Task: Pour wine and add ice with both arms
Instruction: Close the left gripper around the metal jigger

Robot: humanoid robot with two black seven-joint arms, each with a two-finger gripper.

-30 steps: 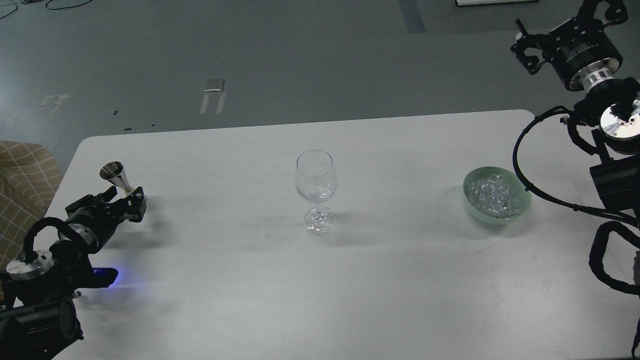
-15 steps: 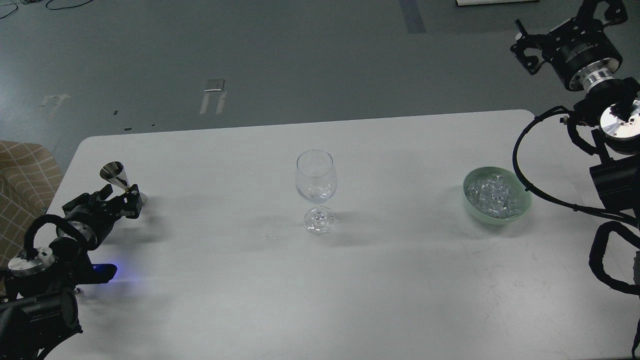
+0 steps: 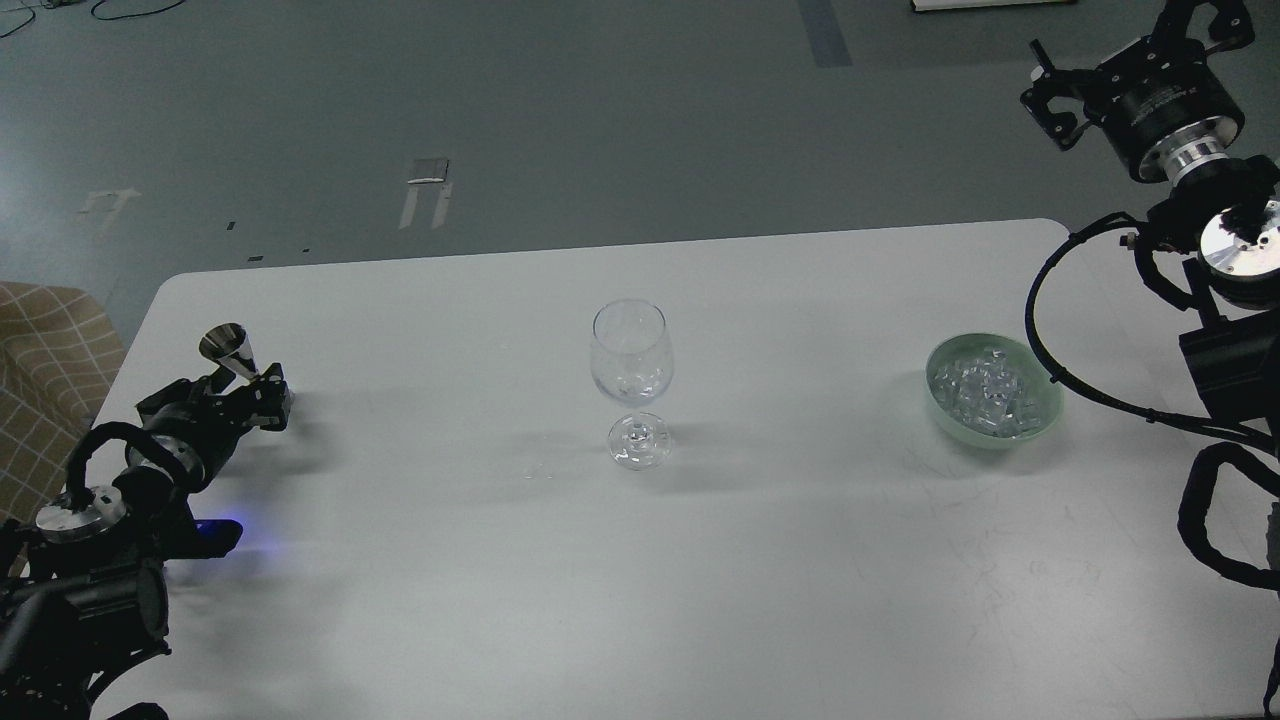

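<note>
A white table (image 3: 420,620) with rounded corners, seen from the robot's head, stands on a grey floor (image 3: 600,110). A clear stemmed wine glass (image 3: 631,380) stands upright near the middle of the table, well apart from both arms. To its right, a pale green bowl (image 3: 1040,420) rests on the table and holds the ice (image 3: 985,395), a heap of small clear cubes filling the bowl's interior.

At the left edge of the table, a small metal measuring cup (image 3: 230,352) with a flared cone mouth stands with its mouth tilted slightly to the left. The left arm (image 3: 110,520) enters from the lower left and lies low over the table; the left gripper (image 3: 262,395) sits at the base of the cup, its fingers placed either side of the cup's lower part, but the dark fingers and the cup's base merge, so whether they are pinching it cannot be told. A blue light glows on the arm near the table surface.

The right arm (image 3: 1225,330) rises along the right edge, with looped black cables beside the bowl. The right gripper (image 3: 1130,50) is held high beyond the far corner of the table, its fingers spread apart and holding nothing. A checked cushion (image 3: 45,360) shows at the left border.
</note>
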